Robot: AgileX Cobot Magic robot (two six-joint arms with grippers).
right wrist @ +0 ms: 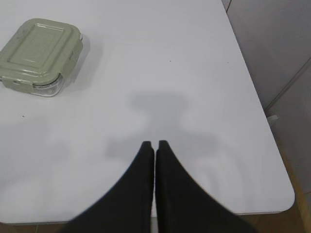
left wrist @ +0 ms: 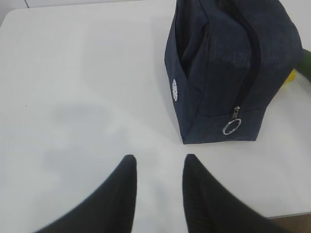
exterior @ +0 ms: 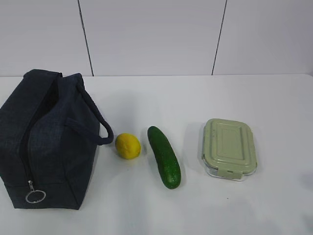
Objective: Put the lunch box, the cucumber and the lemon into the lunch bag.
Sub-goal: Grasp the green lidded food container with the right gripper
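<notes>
On the white table (exterior: 234, 103), the boxy dark navy fabric lunch bag (exterior: 49, 142) stands far left, zipper open, metal ring pull (exterior: 35, 196) at its near end. Right of it lie the small yellow oval lemon (exterior: 127, 146), then the dark green cucumber (exterior: 164, 156), then the clear glass lunch box with pale green lid (exterior: 229, 147), each apart. Left gripper (left wrist: 159, 167) spread, holding nothing, near the bag; right gripper (right wrist: 155, 148) pressed together, empty

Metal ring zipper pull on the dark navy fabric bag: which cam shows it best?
Left wrist view: the metal ring pull hangs close and sharp at the zipper's lower end on the dark navy fabric lunch bag. The exterior view also shows it, smaller, near the bag's bottom corner. The right wrist view misses the bag entirely.
</notes>
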